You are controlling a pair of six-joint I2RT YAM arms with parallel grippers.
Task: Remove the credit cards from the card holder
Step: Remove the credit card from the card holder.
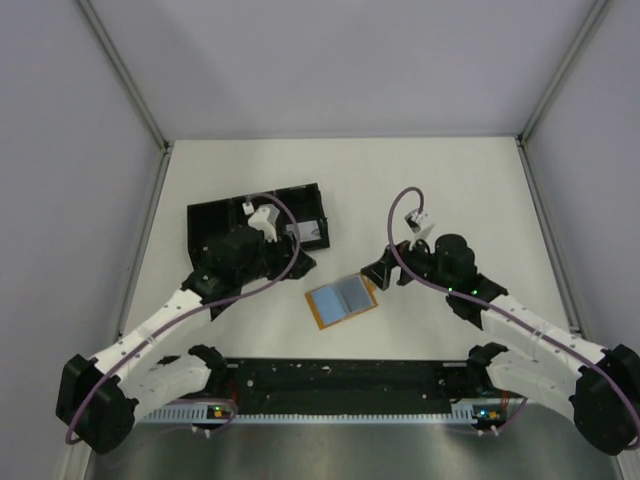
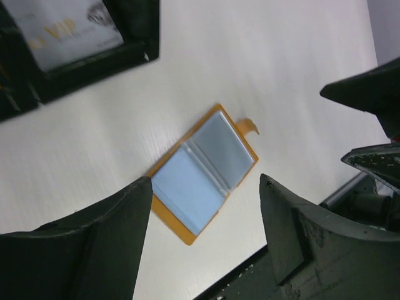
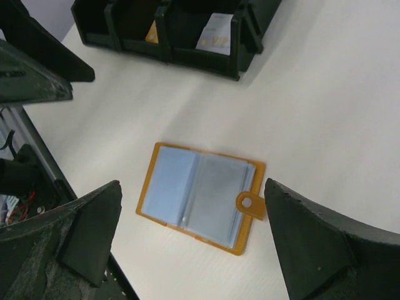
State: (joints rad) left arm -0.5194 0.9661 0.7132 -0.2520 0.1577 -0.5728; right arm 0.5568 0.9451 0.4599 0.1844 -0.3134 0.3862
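The orange-tan card holder (image 1: 341, 299) lies open and flat on the white table between the two arms. It shows in the left wrist view (image 2: 203, 172) and the right wrist view (image 3: 199, 197), with its snap tab (image 3: 250, 203) on one edge. Pale blue-grey credit cards (image 3: 169, 184) sit in its clear sleeves. A whitish card (image 1: 312, 232) lies in the black tray. My left gripper (image 1: 298, 262) is open and empty, up and left of the holder (image 2: 205, 180). My right gripper (image 1: 378, 272) is open and empty, up and right of it (image 3: 192, 184).
The black three-compartment tray (image 1: 215, 215) stands behind the left gripper, with the printed card (image 3: 215, 34) in its right compartment and a yellowish item (image 3: 152, 32) in the middle one. A black rail (image 1: 340, 385) runs along the near table edge.
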